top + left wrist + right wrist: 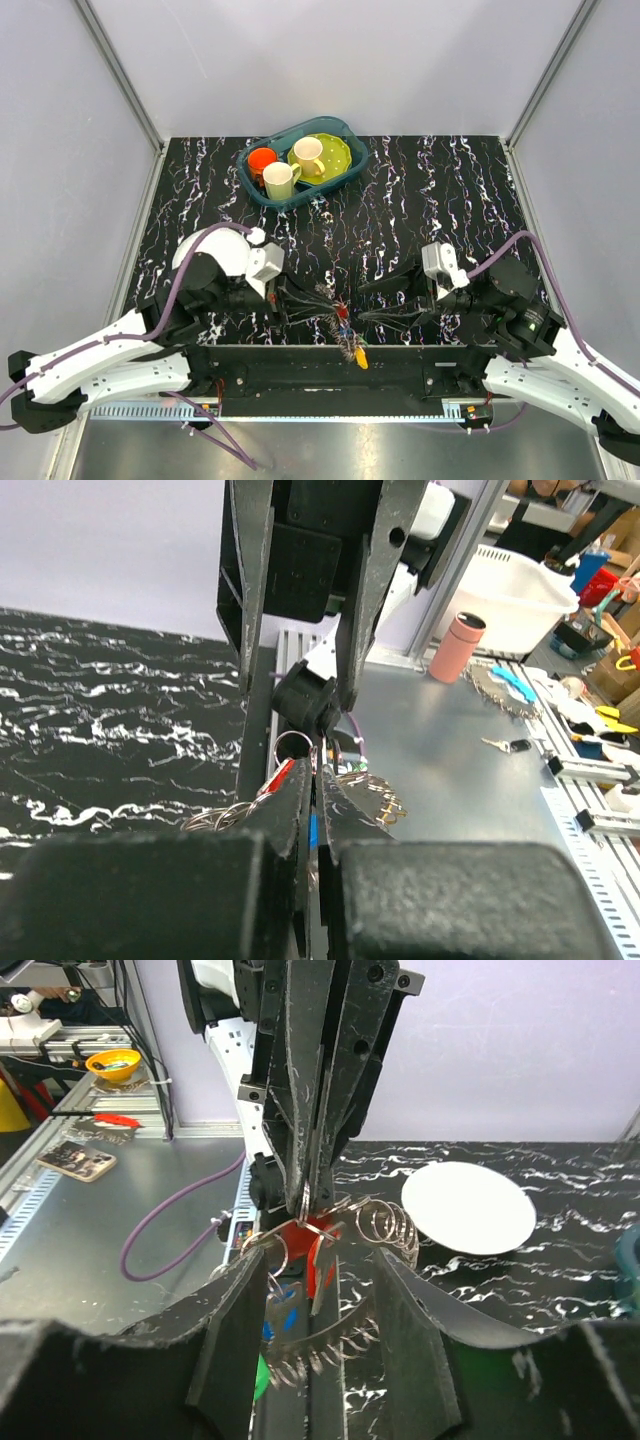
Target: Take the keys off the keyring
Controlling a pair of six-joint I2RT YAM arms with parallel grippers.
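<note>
Left gripper (313, 780) clamped on the keyring (303, 1215), right gripper (322, 1260) spread wide either side.
From above, my keys (345, 328) blur together, and my fingertips hide the exact pinch.

Keyring (330, 300) front-centre above table (450, 190), between left gripper (318, 298) and right gripper (362, 302). Keys (352, 345) trail toward front edge. Basket (345, 135) at back, two mugs (282, 180) inside. Plate (225, 245) behind left arm.

Inside the teal tub (300, 195): two cream mugs (280, 181) (308, 153), one orange cup (262, 158), one green plate (335, 158). Nearer than the tub: one white plate (468, 1207), one keyring (335, 315); keys (346, 335) too bunched to count.
</note>
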